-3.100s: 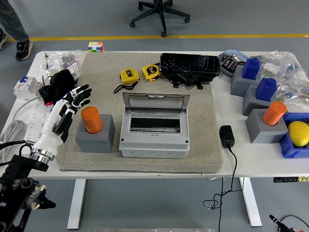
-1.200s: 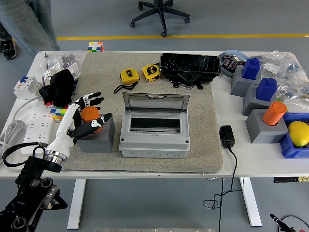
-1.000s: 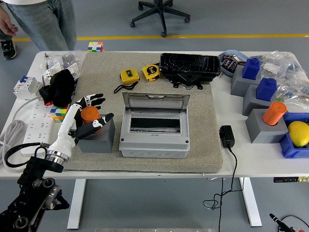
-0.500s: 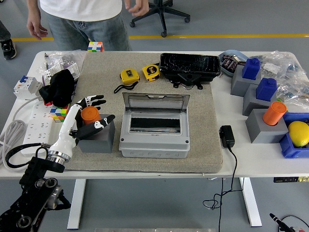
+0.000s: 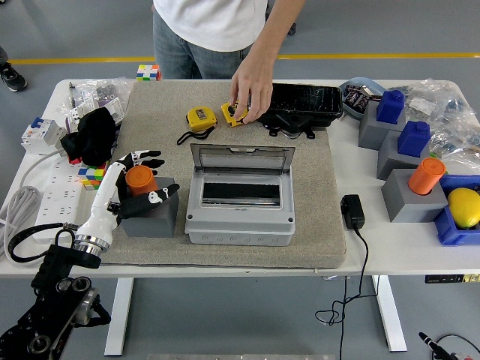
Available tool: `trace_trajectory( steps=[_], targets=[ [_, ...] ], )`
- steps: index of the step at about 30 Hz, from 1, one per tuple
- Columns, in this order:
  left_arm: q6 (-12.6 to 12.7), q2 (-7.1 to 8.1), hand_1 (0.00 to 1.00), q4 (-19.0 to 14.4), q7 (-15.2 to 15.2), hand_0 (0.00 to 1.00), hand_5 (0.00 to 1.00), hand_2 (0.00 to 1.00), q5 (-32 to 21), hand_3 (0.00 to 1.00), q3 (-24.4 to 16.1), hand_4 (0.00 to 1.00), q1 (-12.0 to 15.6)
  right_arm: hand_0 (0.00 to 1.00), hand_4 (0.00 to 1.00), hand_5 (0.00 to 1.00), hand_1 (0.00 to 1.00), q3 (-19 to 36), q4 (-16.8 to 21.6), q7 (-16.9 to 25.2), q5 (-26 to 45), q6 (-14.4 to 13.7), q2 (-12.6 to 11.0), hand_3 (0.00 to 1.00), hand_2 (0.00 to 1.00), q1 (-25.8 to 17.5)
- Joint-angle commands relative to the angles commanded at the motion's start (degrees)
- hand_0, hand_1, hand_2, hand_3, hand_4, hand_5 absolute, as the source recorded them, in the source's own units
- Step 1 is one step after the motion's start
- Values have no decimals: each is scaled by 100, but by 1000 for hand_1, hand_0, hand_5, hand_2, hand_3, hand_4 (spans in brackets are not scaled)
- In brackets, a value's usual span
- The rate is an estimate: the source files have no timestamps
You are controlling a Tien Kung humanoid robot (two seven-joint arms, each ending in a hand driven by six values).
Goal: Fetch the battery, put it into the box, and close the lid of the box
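Battery [image 5: 140, 180] — orange, upright in its grey holder [image 5: 154, 216] — clasped by the robot hand [image 5: 133, 189].

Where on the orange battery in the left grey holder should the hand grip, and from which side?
Grip the exposed upper part of the orange battery: it stands upright in the grey holder, which hides its lower part. Come from the left, fingers on the far side and thumb on the near side, as the left hand is placed, then probably lift straight up.
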Motion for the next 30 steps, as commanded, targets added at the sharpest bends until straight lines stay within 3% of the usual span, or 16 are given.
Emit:
trace_trajectory(
  steps=[2, 8, 30],
  targets=[
    [13, 1, 588, 6, -6, 451, 162, 484, -7, 523, 15, 998, 3, 852, 998, 998, 786, -4, 0, 0, 0, 0, 0, 837, 766, -3],
    [49, -1, 575, 12, -23, 435, 159, 461, -18, 506, 35, 998, 4, 853, 998, 998, 786, 2, 0, -4, -12, 2, 0, 837, 767, -4],
    [123, -3, 577, -34, -44, 435, 133, 443, -6, 484, 65, 998, -38, 853, 998, 998, 786, 33, 0, -1, -19, 3, -6, 837, 767, 25]
  ],
)
